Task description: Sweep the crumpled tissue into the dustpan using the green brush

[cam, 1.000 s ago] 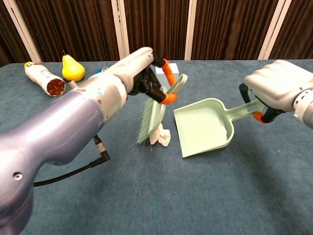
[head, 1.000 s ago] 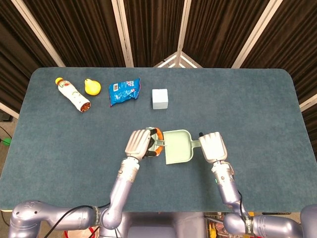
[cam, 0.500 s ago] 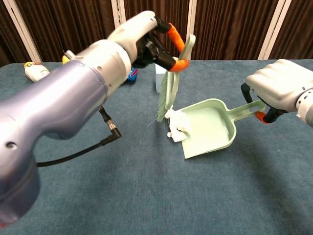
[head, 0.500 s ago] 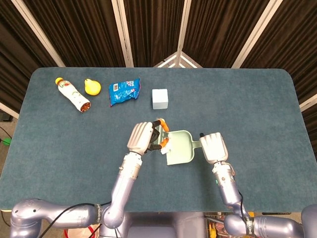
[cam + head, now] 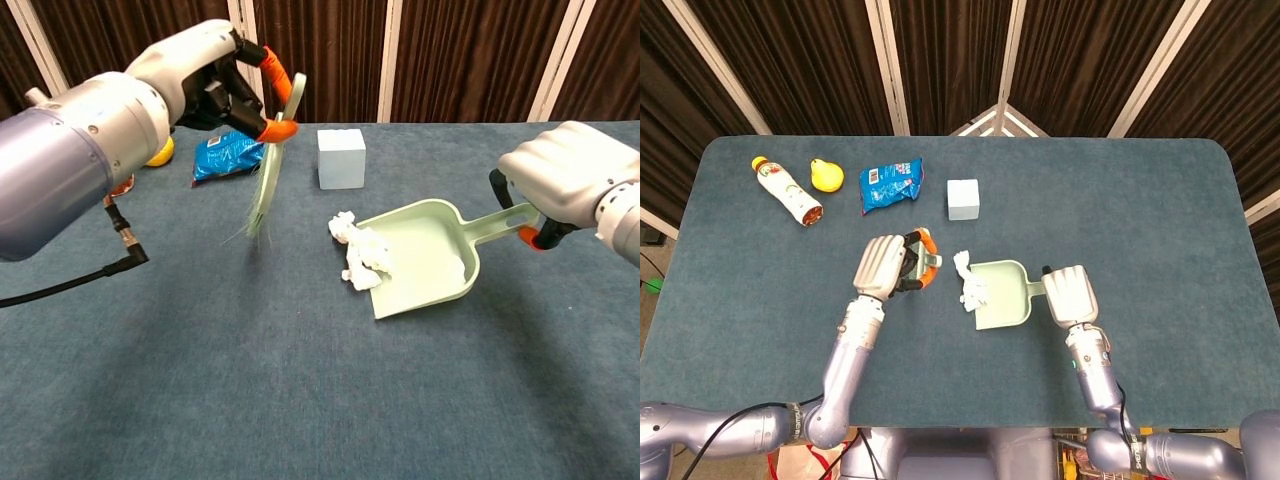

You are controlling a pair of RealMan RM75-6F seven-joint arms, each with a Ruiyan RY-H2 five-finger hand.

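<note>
The crumpled white tissue point(image 5: 360, 253) point(image 5: 968, 281) lies at the open front lip of the pale green dustpan point(image 5: 425, 258) point(image 5: 1002, 294), partly on the lip and partly on the table. My right hand point(image 5: 565, 183) point(image 5: 1070, 295) grips the dustpan's handle. My left hand point(image 5: 200, 75) point(image 5: 885, 268) holds the green brush point(image 5: 268, 170) by its handle, bristles pointing down. The brush hangs above the table, well to the left of the tissue and apart from it.
At the back of the table lie a blue snack bag point(image 5: 890, 184), a pale blue cube point(image 5: 963, 199), a yellow pear point(image 5: 825, 175) and a bottle on its side point(image 5: 788, 192). A black cable point(image 5: 120, 240) hangs from my left arm.
My left hand swept the brush right, pushing the tissue onto the dustpan's lip, then lifted and drew back to the left. The right hand and dustpan stayed put.
</note>
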